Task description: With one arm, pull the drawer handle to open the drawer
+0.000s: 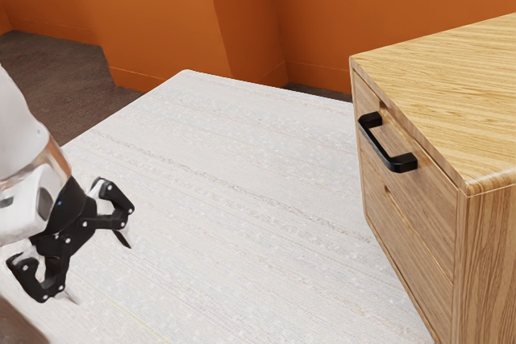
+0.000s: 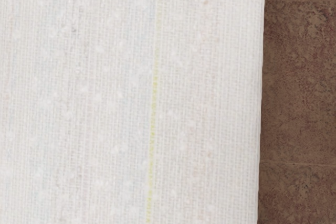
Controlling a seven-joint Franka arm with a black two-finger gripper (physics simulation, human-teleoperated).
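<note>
A wooden cabinet stands on the white table at the exterior view's right. Its top drawer front sits flush with the cabinet face and carries a black bar handle. My gripper hangs low over the table at the exterior view's lower left, far from the handle. Its black fingers stand wide apart, open, with nothing between them. In the wrist view the white table top lies straight under my hand.
A second drawer front lies below the top one. Orange walls close the back of the room. Brown floor lies past the table edge beside my hand. Bare table stretches between gripper and cabinet.
</note>
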